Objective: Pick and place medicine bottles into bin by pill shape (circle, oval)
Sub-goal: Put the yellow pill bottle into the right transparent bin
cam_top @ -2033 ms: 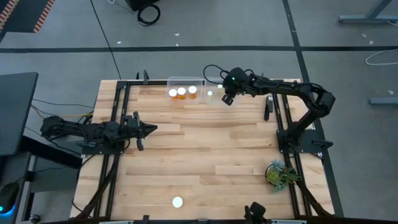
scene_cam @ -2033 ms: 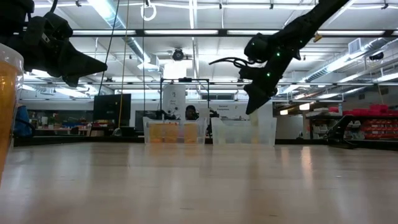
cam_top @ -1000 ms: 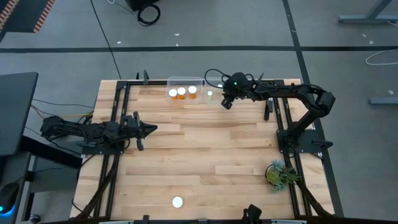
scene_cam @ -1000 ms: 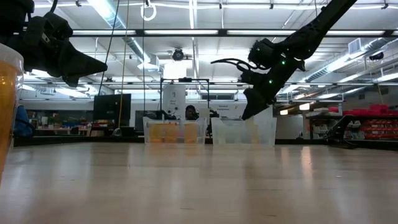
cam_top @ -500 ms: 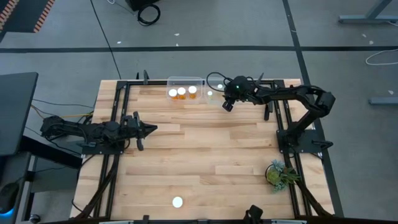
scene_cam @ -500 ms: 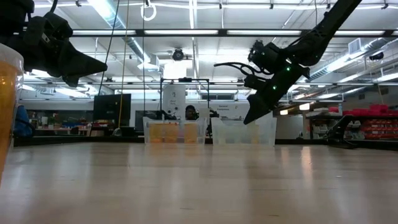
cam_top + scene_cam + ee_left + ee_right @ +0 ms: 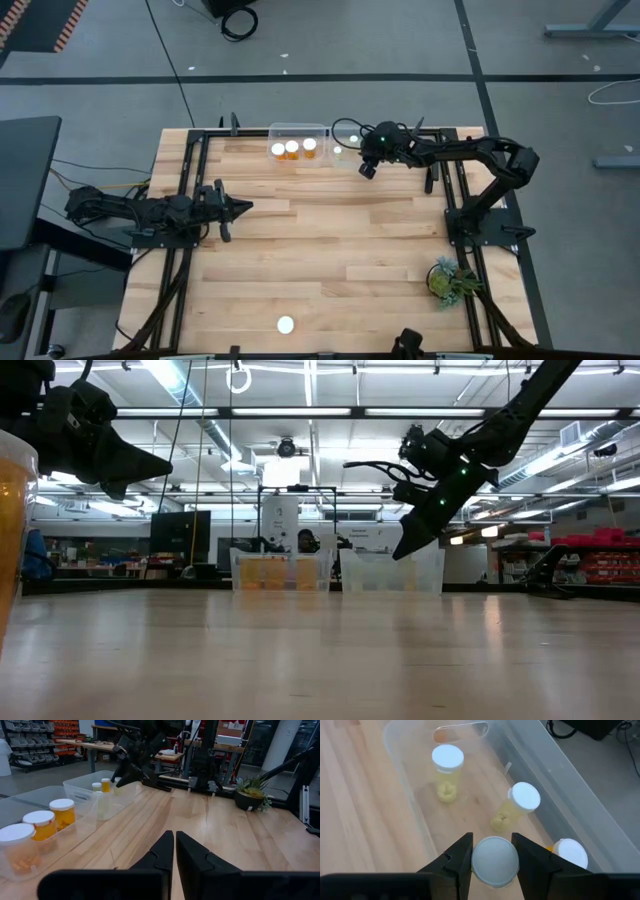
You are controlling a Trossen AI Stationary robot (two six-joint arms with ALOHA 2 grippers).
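Note:
My right gripper (image 7: 367, 168) is at the table's far edge, above the near side of a clear bin (image 7: 343, 152), and is shut on a white-capped medicine bottle (image 7: 494, 861). That bin (image 7: 415, 805) holds three bottles standing upright (image 7: 447, 757) (image 7: 525, 797) (image 7: 570, 852). A second clear bin (image 7: 298, 128) to its left holds three orange bottles (image 7: 292, 148). One bottle (image 7: 286, 324) stands at the near edge and shows large in the low view (image 7: 10, 530). My left gripper (image 7: 240, 207) waits shut over the table's left side. My right gripper pinches the bottle between its two fingers, at or just under the white cap's sides (image 7: 476, 862). The fingers (image 7: 460, 855) slant down toward the bin. The bottle is inside the bin, cap toward the camera; its body is hidden under the cap.
A green plant in a pot (image 7: 448, 280) stands at the near right. Black frame rails (image 7: 190, 170) run along the table's left and right sides. Bare wood (image 7: 330, 240) lies between the bins and the near bottle.
My right gripper has tipped further, its fingers slanting more toward the bin while its wrist has gone a little toward the table's right edge. It stays shut on the bottle.

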